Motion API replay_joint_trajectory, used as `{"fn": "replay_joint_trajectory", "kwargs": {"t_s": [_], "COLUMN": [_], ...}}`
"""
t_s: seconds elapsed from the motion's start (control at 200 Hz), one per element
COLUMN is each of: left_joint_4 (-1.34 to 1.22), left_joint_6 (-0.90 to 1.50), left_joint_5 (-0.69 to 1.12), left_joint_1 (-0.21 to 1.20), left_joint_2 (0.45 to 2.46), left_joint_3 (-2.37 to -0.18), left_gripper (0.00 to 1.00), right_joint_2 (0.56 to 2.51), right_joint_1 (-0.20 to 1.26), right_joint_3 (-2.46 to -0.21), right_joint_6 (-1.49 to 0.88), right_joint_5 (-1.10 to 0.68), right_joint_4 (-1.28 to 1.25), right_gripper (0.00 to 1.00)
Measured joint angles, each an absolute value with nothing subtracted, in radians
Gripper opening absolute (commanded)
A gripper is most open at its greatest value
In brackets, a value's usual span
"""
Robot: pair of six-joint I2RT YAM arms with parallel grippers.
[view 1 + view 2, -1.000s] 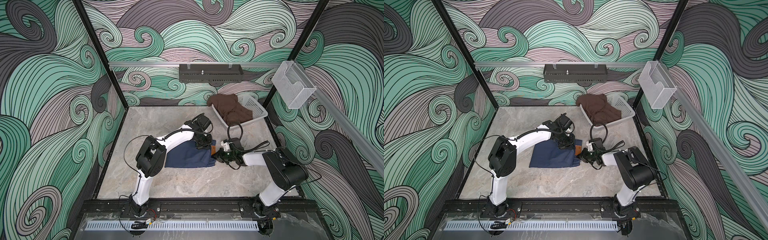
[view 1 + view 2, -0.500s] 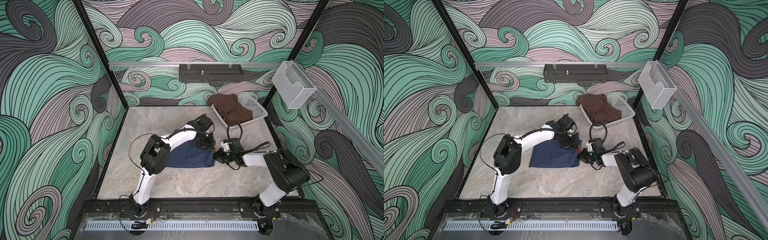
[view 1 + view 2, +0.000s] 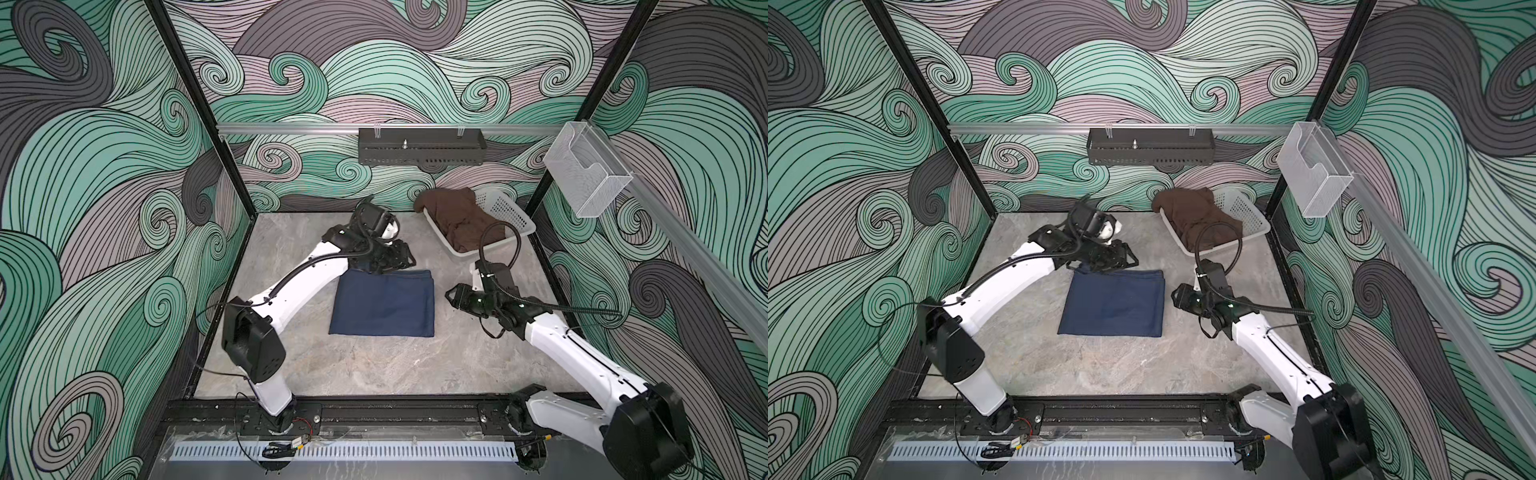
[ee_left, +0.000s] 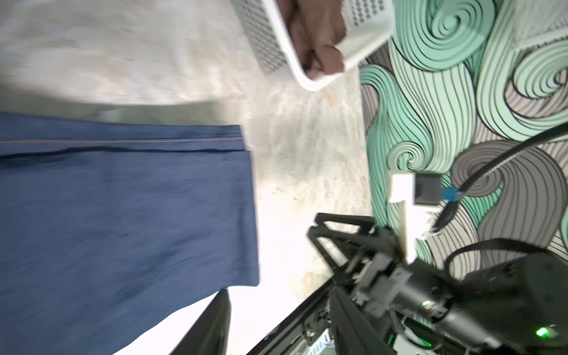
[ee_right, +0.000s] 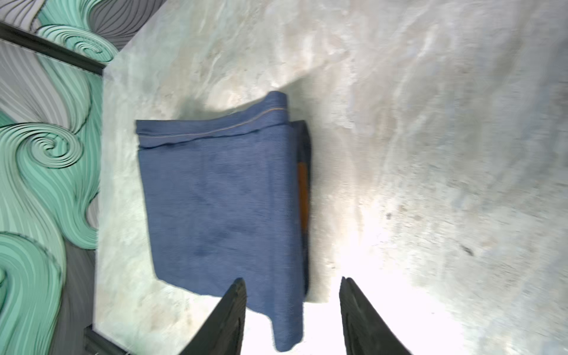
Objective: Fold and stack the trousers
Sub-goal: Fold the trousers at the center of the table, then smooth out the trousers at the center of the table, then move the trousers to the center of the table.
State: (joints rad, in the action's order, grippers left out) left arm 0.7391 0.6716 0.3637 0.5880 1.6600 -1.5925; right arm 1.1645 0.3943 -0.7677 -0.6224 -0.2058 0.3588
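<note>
Folded dark navy-blue denim trousers (image 3: 382,305) lay flat, unheld
Just before the left pincer (image 3: 397,262), beside the right pincer (image 5: 292,279); both pincers parted, empty

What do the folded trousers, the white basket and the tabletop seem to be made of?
The trousers: denim, matte navy; fine woven texture and orange-brown stitching show. The basket: likely plastic, smooth white; moulded perforated walls, rounded rim. The tabletop: stone or stone-look laminate, grey, veined, glossy under the light; which, I cannot tell.
</note>
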Motion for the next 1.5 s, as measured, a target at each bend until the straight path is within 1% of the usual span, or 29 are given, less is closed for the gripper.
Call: {"fn": "replay_joint_trajectory", "kwargs": {"t_s": [0.065,0.14,0.2,0.275,0.415,0.535,0.69,0.841,0.911,0.971,1.041,1.161,1.256,1.361,1.431,1.501], "left_joint_4": [0.739,0.748,0.761,0.802,0.852,0.876,0.929,0.976,0.993,0.995,0.999,1.008,1.008,1.001,0.994,0.992], "left_joint_6": [0.649,0.615,0.588,0.546,0.486,0.458,0.430,0.409,0.402,0.398,0.394,0.391,0.389,0.390,0.395,0.404], "left_joint_5": [0.368,0.374,0.387,0.422,0.444,0.447,0.453,0.455,0.453,0.449,0.438,0.400,0.354,0.300,0.281,0.269], "left_joint_1": [0.523,0.443,0.392,0.340,0.279,0.234,0.183,0.173,0.173,0.173,0.173,0.179,0.205,0.259,0.292,0.309], "left_joint_2": [1.634,1.660,1.707,1.794,1.949,2.027,2.131,2.204,2.200,2.183,2.128,1.931,1.748,1.583,1.522,1.507], "left_joint_3": [-1.514,-1.456,-1.447,-1.479,-1.561,-1.587,-1.657,-1.710,-1.713,-1.706,-1.678,-1.601,-1.544,-1.453,-1.370,-1.291], "left_gripper": [0.54,0.53,0.51,0.48,0.46,0.46,0.47,0.50,0.52,0.54,0.59,0.65,0.66,0.67,0.67,0.67], "right_joint_2": [1.234,1.319,1.378,1.451,1.555,1.608,1.660,1.681,1.667,1.642,1.592,1.494,1.436,1.421,1.433,1.463], "right_joint_1": [0.407,0.425,0.434,0.437,0.422,0.371,0.316,0.315,0.318,0.322,0.333,0.359,0.379,0.402,0.418,0.436], "right_joint_3": [-0.804,-0.824,-0.829,-0.836,-0.841,-0.822,-0.798,-0.794,-0.794,-0.797,-0.804,-0.823,-0.827,-0.822,-0.809,-0.797], "right_joint_6": [-0.606,-0.599,-0.602,-0.602,-0.598,-0.591,-0.569,-0.548,-0.532,-0.512,-0.491,-0.463,-0.448,-0.442,-0.444,-0.447], "right_joint_5": [-0.250,-0.301,-0.342,-0.379,-0.419,-0.432,-0.430,-0.443,-0.445,-0.441,-0.423,-0.389,-0.363,-0.344,-0.336,-0.332], "right_joint_4": [0.352,0.323,0.295,0.264,0.203,0.154,0.145,0.145,0.155,0.180,0.223,0.284,0.323,0.343,0.344,0.339], "right_gripper": [0.33,0.22,0.18,0.16,0.15,0.16,0.20,0.25,0.33,0.44,0.52,0.60,0.64,0.67,0.68,0.67]}}
